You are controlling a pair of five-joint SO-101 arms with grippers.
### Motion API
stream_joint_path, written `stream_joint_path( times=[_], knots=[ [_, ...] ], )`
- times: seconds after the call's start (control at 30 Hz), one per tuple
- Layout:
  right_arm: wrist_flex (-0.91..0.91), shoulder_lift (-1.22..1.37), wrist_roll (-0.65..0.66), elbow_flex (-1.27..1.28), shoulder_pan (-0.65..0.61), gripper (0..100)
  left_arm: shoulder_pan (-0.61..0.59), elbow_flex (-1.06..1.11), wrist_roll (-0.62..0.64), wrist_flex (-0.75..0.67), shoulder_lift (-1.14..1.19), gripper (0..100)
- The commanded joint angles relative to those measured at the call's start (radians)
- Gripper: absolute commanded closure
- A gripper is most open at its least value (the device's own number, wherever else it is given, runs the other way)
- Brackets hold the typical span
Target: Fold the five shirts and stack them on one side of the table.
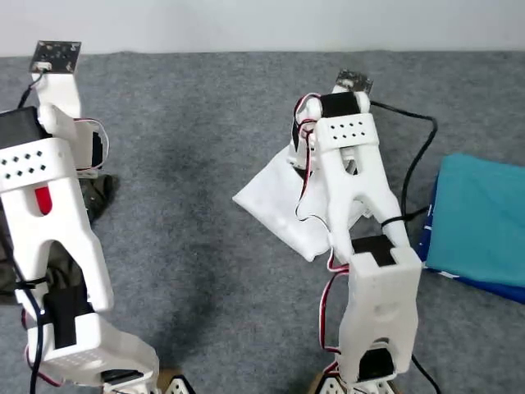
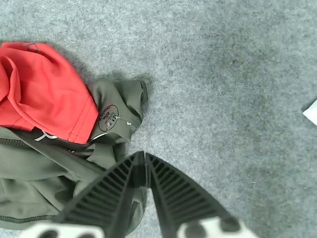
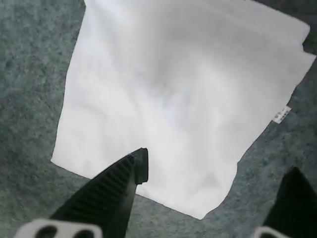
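Observation:
A folded white shirt (image 1: 275,201) lies flat on the grey cloth, partly under the right arm (image 1: 353,180). My right gripper (image 3: 218,161) hangs open just above the white shirt (image 3: 183,89), near one of its edges, holding nothing. At the left, a crumpled olive shirt (image 2: 44,173) lies in a heap with a red shirt (image 2: 44,94) on it. My left gripper (image 2: 145,166) is shut and empty, its tips at the edge of the olive shirt (image 1: 100,197). A folded teal shirt (image 1: 480,217) rests on a blue one (image 1: 492,287) at the right edge.
Grey felt-like cloth (image 1: 189,246) covers the whole table, with open room between the two arms. A corner of the white shirt (image 2: 312,111) shows far off in the left wrist view. Black cables (image 1: 414,164) run off the right arm.

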Motion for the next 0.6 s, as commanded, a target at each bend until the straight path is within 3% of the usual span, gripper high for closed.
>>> stream_joint_path(
  times=[0.0, 0.4, 0.57],
  knots=[
    [-0.027, 0.056, -0.044, -0.049, 0.021, 59.3, -0.006, -0.002, -0.011, 0.020, -0.012, 100],
    [-0.202, 0.326, -0.052, -0.054, 0.022, 59.7, -0.006, -0.002, -0.011, 0.021, -0.015, 100],
    [-0.200, 0.332, -0.003, -0.055, 0.022, 78.2, -0.006, -0.001, -0.011, 0.021, -0.015, 100]
  ],
)
